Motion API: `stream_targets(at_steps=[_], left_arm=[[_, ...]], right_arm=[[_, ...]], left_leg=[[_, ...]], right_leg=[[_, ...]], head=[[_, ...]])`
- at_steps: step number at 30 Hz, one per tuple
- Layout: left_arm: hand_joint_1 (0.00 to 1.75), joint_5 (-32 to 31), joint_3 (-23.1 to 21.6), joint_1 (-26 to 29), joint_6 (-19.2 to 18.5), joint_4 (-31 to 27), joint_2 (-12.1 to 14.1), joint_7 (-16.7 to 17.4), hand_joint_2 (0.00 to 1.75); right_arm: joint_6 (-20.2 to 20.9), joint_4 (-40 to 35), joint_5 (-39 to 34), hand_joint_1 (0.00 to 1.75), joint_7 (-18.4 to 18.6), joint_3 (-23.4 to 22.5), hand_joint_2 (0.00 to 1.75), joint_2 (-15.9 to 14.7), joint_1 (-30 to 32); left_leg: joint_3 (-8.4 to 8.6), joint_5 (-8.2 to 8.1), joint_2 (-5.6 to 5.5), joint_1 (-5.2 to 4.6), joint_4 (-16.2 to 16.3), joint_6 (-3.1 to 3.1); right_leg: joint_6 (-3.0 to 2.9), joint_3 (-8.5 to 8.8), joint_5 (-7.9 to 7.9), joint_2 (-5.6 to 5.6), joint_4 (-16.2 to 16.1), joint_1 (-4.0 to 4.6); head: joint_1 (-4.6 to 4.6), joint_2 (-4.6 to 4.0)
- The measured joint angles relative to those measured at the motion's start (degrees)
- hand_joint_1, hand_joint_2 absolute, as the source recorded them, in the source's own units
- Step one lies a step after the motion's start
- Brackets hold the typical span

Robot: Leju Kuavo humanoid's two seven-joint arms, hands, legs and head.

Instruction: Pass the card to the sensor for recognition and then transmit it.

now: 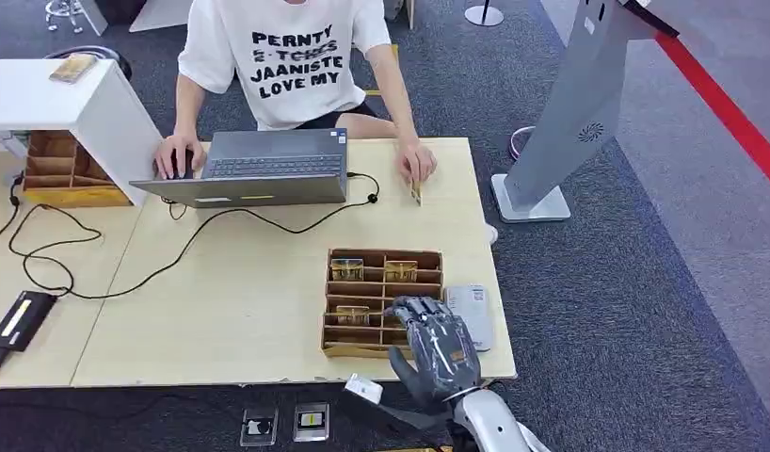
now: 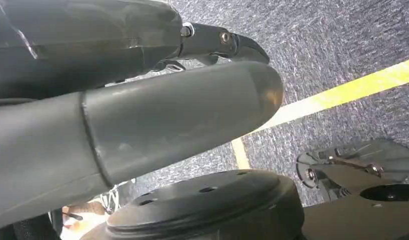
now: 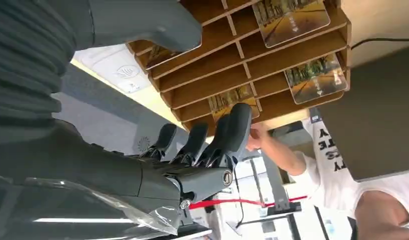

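As seen from above, right hand (image 1: 436, 350) over card tray (image 1: 336, 347), fingers (image 3: 236, 131) apart, empty. Card (image 1: 353, 314): thin, stiff, slick; best pinched by upstanding edge.

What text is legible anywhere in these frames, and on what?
"PERNTY" / a struck-through line, unreadable / "JAANISTE" / "LOVE MY": on the person's white T-shirt.
Cards in the wooden card tray: printing too small to read.
White sensor pad beside the right hand: markings too small to read.
Laptop: no legible label.
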Motion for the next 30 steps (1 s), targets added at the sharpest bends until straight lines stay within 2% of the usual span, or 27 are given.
stream_targets(at_steps=[30], left_arm=[[0.00,-1.66,-0.02,-0.22,-0.57,0.00,0.02,0.28,0.00]], right_arm=[[-0.81,5.05,-2.05,0.73,0.87,0.04,1.75,0.07,-0.08]], left_leg=[[0.01,0.00,0.00,0.00,0.00,0.00]], right_leg=[[0.00,0.00,0.00,0.00,0.00,0.00]], head=[[0.00,0.00]])
